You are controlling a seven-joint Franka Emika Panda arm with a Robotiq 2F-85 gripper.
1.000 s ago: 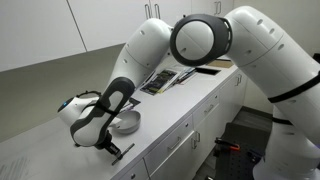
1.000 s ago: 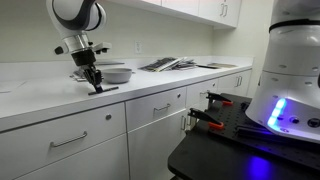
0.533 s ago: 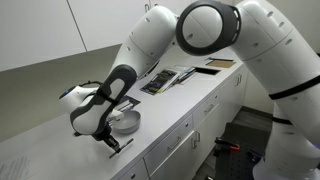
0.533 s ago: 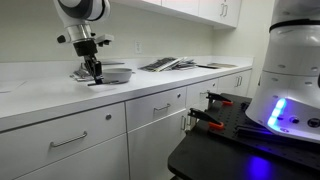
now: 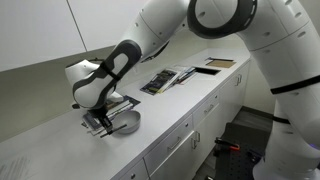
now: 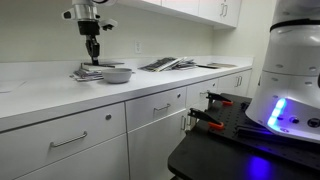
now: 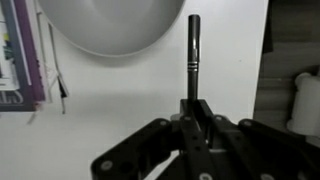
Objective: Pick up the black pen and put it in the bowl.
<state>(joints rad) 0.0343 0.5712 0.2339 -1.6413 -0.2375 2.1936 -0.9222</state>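
Clamping the black pen (image 7: 193, 60) between jaws that are closed down to a narrow slot, the gripper (image 7: 196, 116) is holding the pen partway along, so most of the slim, straight barrel is sticking out past the fingertips in the wrist view. The barrel is showing a glossy dark surface with fine pale rings near its middle. The gripper's fingers are matte black and angular. In both exterior views the gripper (image 5: 102, 121) (image 6: 93, 55) is hanging clear of the white countertop (image 5: 45, 150), touching nothing but the pen, with the bulky white arm (image 5: 150, 40) arching over it. The pen itself is showing as a thin dark stick in the first of those two views, but is too small to make out in the second. The bowl (image 7: 110, 25) is sitting toward the front edge of the countertop, just beside and below the gripper. It is round, shallow, smooth and pale grey-white, and it is lying empty in the wrist view. The pen's visible end is sitting just beside the bowl's rim in that view, not over the basin. Printed pages with a purple border (image 7: 18, 55) are lying flat beside the bowl. Open magazines (image 5: 165, 78) are spreading across the countertop farther along, toward its far end.
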